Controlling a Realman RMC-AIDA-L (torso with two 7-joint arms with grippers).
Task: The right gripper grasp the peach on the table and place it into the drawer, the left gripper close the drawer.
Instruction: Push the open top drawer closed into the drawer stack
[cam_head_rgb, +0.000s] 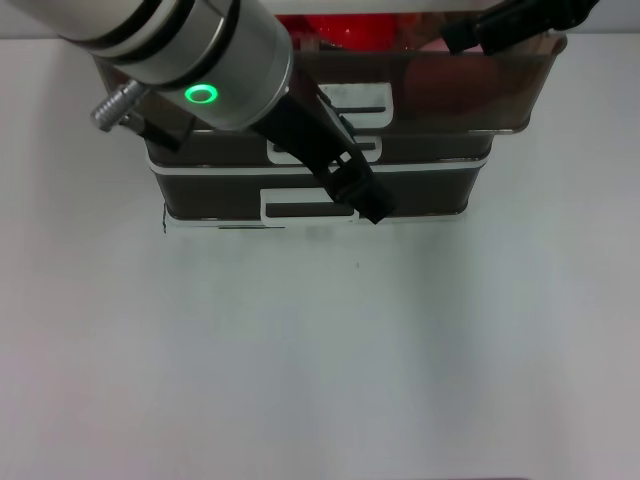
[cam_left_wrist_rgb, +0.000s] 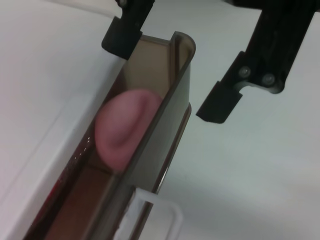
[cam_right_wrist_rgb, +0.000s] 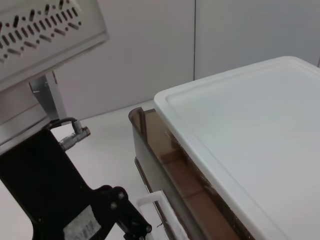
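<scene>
- The left gripper (cam_head_rgb: 365, 205), a slim black claw on a thick silver arm with a glowing green ring light (cam_head_rgb: 201, 95), reaches in from the upper left of the head view and slants down across the front of the drawer unit.
- Its tip hangs just in front of the white loop handle (cam_head_rgb: 300, 205) of the lowest front.
- In the left wrist view its two black fingers (cam_left_wrist_rgb: 218, 104) stand apart, released, one on each side of the brown front wall of the drawer (cam_left_wrist_rgb: 160, 130); contact with the wall cannot be told.
- The drawer stands partly open. The peach (cam_left_wrist_rgb: 122, 127), round and matte pink, lies inside it, close behind the front wall.
- The unit rests on the plain white table (cam_head_rgb: 320, 360).
- Red packets (cam_head_rgb: 335, 30) show at the top of the unit.
- The right gripper (cam_head_rgb: 520, 20), all black, sits at the upper right edge, above the unit's back corner; whether it is spread or clenched cannot be told.
</scene>
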